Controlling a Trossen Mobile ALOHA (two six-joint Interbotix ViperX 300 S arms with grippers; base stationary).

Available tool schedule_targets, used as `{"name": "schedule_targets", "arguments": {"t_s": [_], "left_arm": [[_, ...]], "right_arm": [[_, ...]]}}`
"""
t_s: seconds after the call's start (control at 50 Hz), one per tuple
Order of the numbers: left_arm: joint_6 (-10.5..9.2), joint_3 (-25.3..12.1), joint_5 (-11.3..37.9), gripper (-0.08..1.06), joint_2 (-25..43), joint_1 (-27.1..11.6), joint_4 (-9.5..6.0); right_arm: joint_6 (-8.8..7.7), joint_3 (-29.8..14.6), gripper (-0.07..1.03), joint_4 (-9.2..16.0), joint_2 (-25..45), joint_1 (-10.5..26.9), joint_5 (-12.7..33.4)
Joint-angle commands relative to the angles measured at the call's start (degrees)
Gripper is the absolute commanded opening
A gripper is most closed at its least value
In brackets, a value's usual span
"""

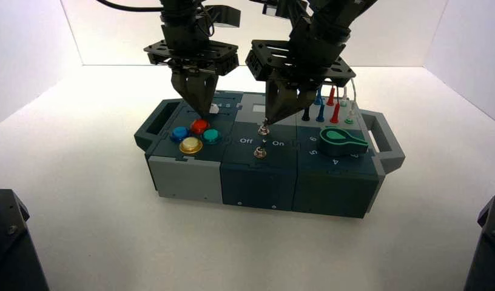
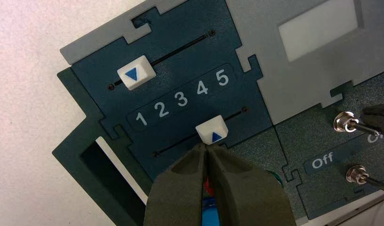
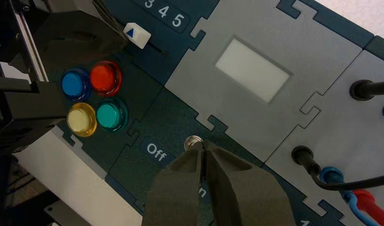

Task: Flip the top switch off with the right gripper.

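The top switch, a small silver toggle on the dark teal middle panel, has my right gripper shut with its pointed tip right on it. In the right wrist view the fingertips meet at the switch's round nut, beside the "Off" lettering, and cover the lever. The left wrist view shows the top switch with its lever leaning away from "Off", a right finger against it. My left gripper is shut, its tip touching a white slider knob.
A second toggle sits just in front of the top one. Coloured buttons lie under the left gripper. A green knob and plugged wires occupy the box's right part. A grey panel with a white window lies behind the switches.
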Motion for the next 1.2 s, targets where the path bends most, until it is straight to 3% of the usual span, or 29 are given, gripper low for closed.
{"name": "schedule_targets", "arguments": {"t_s": [0.02, 0.34, 0.48, 0.54, 0.64, 0.98, 1.2], "left_arm": [[0.09, 1.49, -1.23, -0.03, 3.25, 0.44, 0.35], [0.09, 2.2, -1.85, -0.03, 3.78, 0.44, 0.09], [0.09, 2.64, -2.99, -0.03, 3.43, 0.44, 0.18], [-0.09, 3.96, -4.39, -0.03, 0.79, 0.44, 0.09], [-0.7, 5.1, -5.45, -0.03, -0.79, 0.53, 0.0], [-1.85, 8.09, -5.89, -0.03, -4.83, 0.53, -0.26], [-1.41, 6.86, -5.89, -0.03, -4.04, 0.53, -0.09]], "right_arm": [[0.18, -2.37, -0.02, 0.88, -0.88, 2.46, 0.26], [0.26, -6.06, -0.02, 1.05, -0.18, 5.01, 2.81], [0.26, -4.13, -0.02, 0.62, -0.88, 4.13, 2.64], [0.18, -0.7, -0.02, -0.53, -4.04, 1.93, 2.37], [0.0, 1.14, -0.02, -1.41, -6.68, 1.14, 2.2], [-0.26, 3.34, -0.02, -2.55, -11.43, 1.49, 5.8], [-0.26, 3.78, -0.02, -2.64, -12.22, 1.41, 6.33]]}}
